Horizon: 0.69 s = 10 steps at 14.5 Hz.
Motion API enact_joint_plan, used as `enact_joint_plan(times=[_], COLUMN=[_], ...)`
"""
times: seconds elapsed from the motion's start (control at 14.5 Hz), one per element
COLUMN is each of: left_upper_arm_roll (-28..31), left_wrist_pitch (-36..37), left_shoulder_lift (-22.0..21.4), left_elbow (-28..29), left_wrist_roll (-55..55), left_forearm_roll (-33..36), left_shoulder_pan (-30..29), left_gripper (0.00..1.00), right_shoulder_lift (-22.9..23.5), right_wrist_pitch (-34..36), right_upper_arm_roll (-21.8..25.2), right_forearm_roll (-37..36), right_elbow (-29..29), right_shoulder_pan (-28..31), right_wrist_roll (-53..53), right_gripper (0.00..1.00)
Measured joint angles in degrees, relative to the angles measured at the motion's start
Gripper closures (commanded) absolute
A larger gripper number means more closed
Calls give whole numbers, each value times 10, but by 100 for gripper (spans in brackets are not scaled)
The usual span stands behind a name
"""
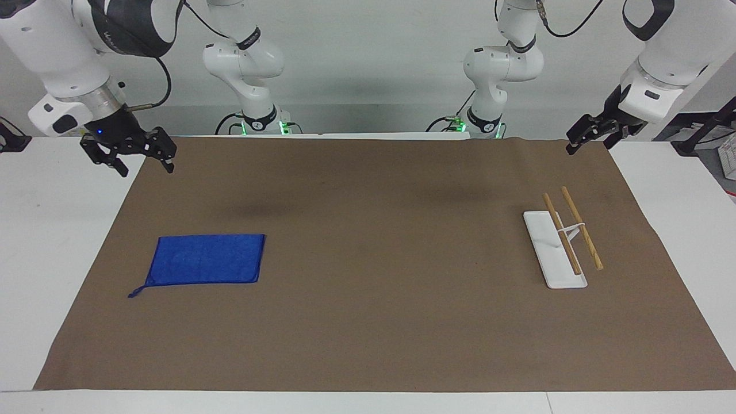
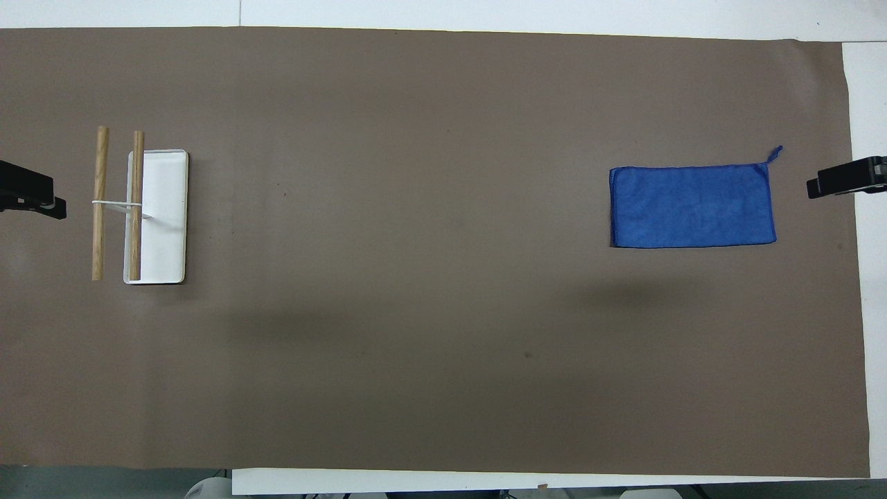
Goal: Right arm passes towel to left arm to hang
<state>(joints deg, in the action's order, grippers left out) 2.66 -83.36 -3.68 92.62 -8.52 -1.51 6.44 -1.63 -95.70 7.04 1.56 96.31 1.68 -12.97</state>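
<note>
The towel (image 1: 204,259) lies flat on the tabletop (image 1: 368,322), ready for picking; right claw (image 1: 127,150) hangs spread apart near it; left claw (image 1: 592,133), apart, waits near the rack (image 1: 555,250)

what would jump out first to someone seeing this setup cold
The bright blue towel lies flat on the brown mat toward the right arm's end. At the left arm's end stands a white rack with two wooden rods. The right gripper and left gripper hang open, holding nothing.
</note>
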Motion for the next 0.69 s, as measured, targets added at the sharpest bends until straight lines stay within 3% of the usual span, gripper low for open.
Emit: enact_joint_plan(times=[0.42,0.69], left_upper_arm_roll=[0,0], left_wrist_pitch=[0,0], left_shoulder_lift=[0,0], left_elbow=[0,0], left_wrist_roll=[0,0], left_forearm_roll=[0,0], left_shoulder_pan=[0,0], left_gripper=[0,0], right_shoulder_lift=[0,4], right_wrist_pitch=[-4,-123], right_upper_arm_roll=[0,-9], right_forearm_roll=[0,0], right_elbow=[8,96], right_shoulder_pan=[0,0], right_wrist_roll=[0,-5], right_gripper=[1,1])
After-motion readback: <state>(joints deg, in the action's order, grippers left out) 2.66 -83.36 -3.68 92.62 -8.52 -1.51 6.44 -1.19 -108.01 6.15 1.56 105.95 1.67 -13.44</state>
